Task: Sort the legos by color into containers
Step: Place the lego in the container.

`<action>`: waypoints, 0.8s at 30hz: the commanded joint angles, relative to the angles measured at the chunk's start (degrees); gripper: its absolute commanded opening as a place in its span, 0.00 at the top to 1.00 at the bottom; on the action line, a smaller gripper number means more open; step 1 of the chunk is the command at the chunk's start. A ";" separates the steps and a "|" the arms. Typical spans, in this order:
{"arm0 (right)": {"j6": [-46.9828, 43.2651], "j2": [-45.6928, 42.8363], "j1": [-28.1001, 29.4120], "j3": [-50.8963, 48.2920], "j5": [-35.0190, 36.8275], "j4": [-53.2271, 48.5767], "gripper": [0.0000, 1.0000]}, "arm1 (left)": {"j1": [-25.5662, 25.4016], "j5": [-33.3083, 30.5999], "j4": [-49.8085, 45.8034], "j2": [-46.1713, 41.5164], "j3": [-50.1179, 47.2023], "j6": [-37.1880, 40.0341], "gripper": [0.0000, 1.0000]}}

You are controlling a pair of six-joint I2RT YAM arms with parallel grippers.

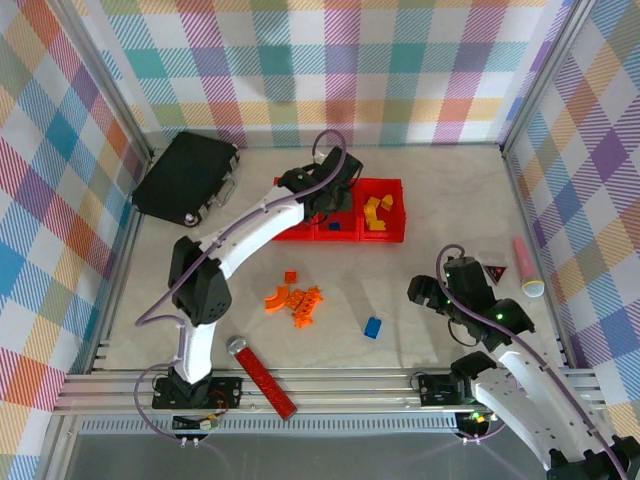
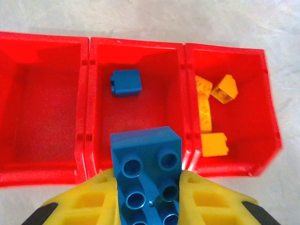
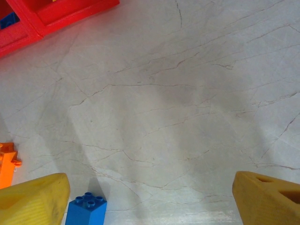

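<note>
At the far left of the worktop (image 1: 440, 200), seen from overhead, we find a flat black case (image 1: 187, 178). Next comes the left hand (image 2: 146, 180), hanging over a row of three joined red bins (image 2: 89, 108) toward the back. Its yellow fingers (image 2: 93, 201) pinch a blue brick (image 2: 146, 159) above the near wall of the middle bin. Down in that middle bin lies a second blue block (image 2: 125, 83), and the right-hand bin holds several yellow bricks (image 2: 214, 144).

In front of the bins, well apart from them, a cluster of orange bricks (image 1: 295, 300) lies on the worktop. A long red bar (image 1: 265, 380) with a silver end lies slanted at the near edge. Right of the orange cluster sits a loose blue piece (image 1: 373, 327).

Further right, the right hand (image 3: 150, 197) hangs above the worktop with its fingers spread wide, gripping nothing. In its wrist view the loose blue piece sits just beside the finger on the left. At the far right lies a pink stick (image 1: 525, 265).
</note>
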 commanded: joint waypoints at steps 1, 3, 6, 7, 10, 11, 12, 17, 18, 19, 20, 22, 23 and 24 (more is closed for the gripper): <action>-1.38 0.48 -0.40 1.81 1.31 0.48 0.10 | 1.77 4.52 -1.68 5.36 4.48 4.56 0.94; -1.38 0.76 -0.39 1.94 1.49 0.32 0.10 | 2.30 5.51 -1.35 8.25 6.72 4.92 0.94; -1.32 1.15 -0.39 1.93 1.55 0.19 0.10 | 2.70 6.20 -1.08 12.06 9.71 5.64 0.94; -1.22 1.32 -0.40 1.79 1.47 0.23 0.10 | 2.91 6.52 -1.23 13.30 10.75 5.53 0.94; -1.38 1.71 -0.40 1.68 1.31 0.19 0.10 | 3.68 6.98 -2.71 16.62 13.12 3.75 0.93; -1.44 1.88 -0.43 1.76 1.28 0.00 0.10 | 4.00 6.87 -3.35 17.59 13.74 3.02 0.93; -1.59 1.86 -0.39 1.78 1.32 -0.06 0.10 | 4.31 6.92 -3.45 18.18 13.89 2.61 0.92; -1.80 1.90 -0.39 1.94 1.01 -0.63 0.10 | 4.89 7.56 -1.94 19.90 13.83 2.30 0.88; -1.82 1.94 -0.43 2.03 0.88 -0.58 0.10 | 4.93 7.41 -1.77 19.98 14.01 2.32 0.86; -1.80 1.97 -0.39 2.10 0.81 -0.65 0.10 | 5.01 7.48 -1.68 20.15 14.10 2.40 0.84; -1.72 1.95 -0.39 2.13 0.71 -0.69 0.10 | 4.95 7.63 -1.59 20.21 14.22 2.42 0.82; -1.71 2.02 -0.40 2.23 0.59 -0.82 0.10 | 4.97 7.62 -1.50 20.14 14.31 2.45 0.75; -1.65 1.88 -0.39 2.22 0.62 -0.92 0.10 | 4.95 7.75 -1.34 19.92 14.30 2.40 0.70; -1.63 1.99 -0.42 2.33 0.49 -1.03 0.10 | 4.96 7.89 -1.24 19.77 14.31 2.47 0.67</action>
